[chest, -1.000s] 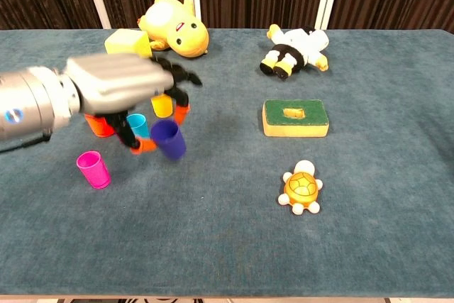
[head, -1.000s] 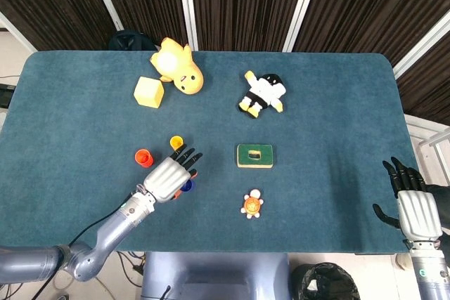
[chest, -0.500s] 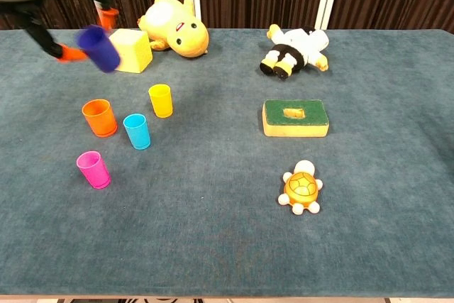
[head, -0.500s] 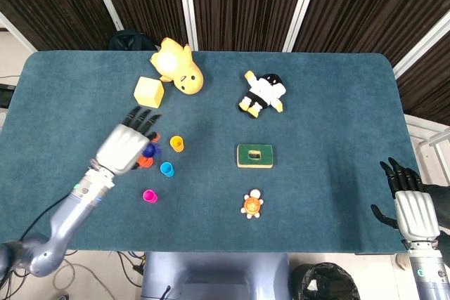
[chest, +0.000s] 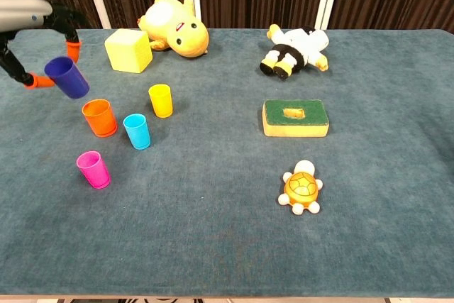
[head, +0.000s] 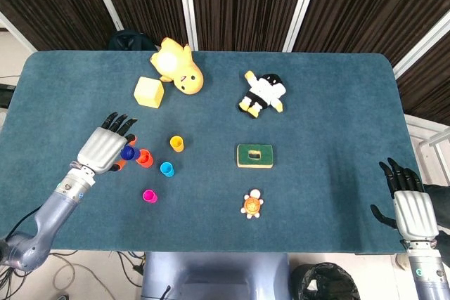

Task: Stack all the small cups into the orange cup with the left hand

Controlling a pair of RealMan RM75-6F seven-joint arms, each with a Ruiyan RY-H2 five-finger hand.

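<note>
Blue cup (chest: 67,77), pinched by left hand (head: 105,150), hovers beside orange cup (chest: 99,117); insertion appears imminent.

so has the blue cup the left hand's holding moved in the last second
Yes. The dark blue cup, held by the left hand, went from right of the orange cup, near the light blue cup, to the orange cup's upper left.
</note>
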